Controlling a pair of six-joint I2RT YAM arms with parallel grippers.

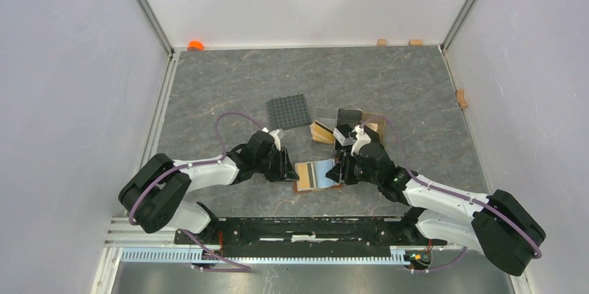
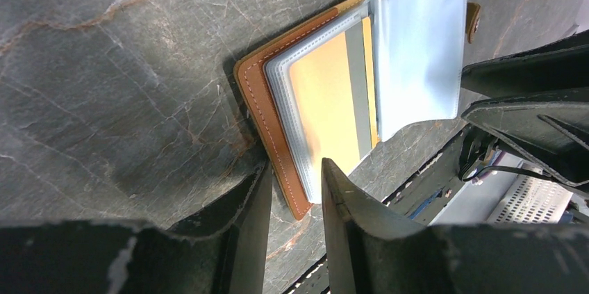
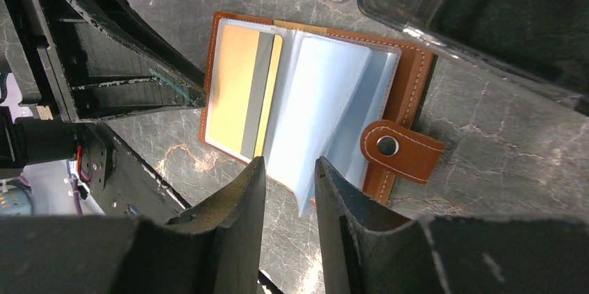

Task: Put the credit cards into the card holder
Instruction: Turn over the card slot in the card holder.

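Note:
The brown leather card holder lies open on the table between my two grippers. A yellowish card with a grey stripe sits in its clear sleeve, also seen as that yellowish card from the right wrist. A light blue leaf stands lifted over the middle; whether it holds a card I cannot tell. My left gripper is open, its tips either side of the holder's near corner. My right gripper is part shut, with the blue leaf's lower corner between its fingers. The snap tab lies flat.
A clear compartment stand behind the holder carries more cards, several yellowish and one black. A dark grey studded plate lies to its left. Small blocks and an orange cap sit along the back wall.

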